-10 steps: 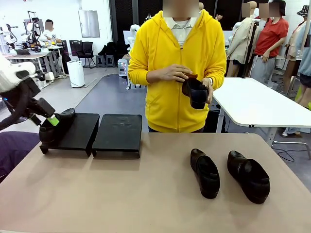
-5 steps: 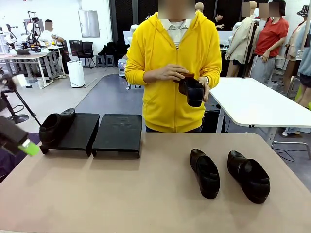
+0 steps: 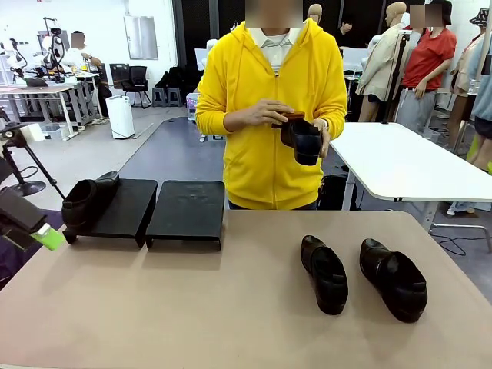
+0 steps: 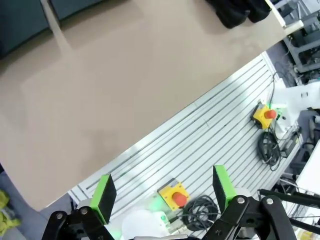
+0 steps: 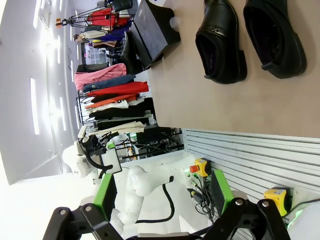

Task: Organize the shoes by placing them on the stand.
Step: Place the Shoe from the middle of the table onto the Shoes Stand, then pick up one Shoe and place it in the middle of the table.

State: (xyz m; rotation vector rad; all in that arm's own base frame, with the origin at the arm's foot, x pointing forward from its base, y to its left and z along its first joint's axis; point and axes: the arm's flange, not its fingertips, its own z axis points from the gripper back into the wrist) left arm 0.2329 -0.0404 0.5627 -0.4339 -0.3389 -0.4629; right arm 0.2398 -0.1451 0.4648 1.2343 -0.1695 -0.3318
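One black shoe lies on the left tray of the black stand, along its left edge. My left gripper hangs off the table's left edge, clear of that shoe. In the left wrist view the left gripper is open, with nothing between its green pads. Two more shoes lie side by side on the table at the right. A fourth shoe is in the hands of the person in the yellow hoodie. My right gripper is open and far back from the pair of shoes.
The tan table is bare across its middle and front. The stand's right tray holds nothing. A slatted metal base with yellow stop buttons runs below the table's near edge. A white table stands behind at the right.
My left gripper has let go of the shoe on the left tray and drawn back left, off the table's edge. The shoe stays on the tray.
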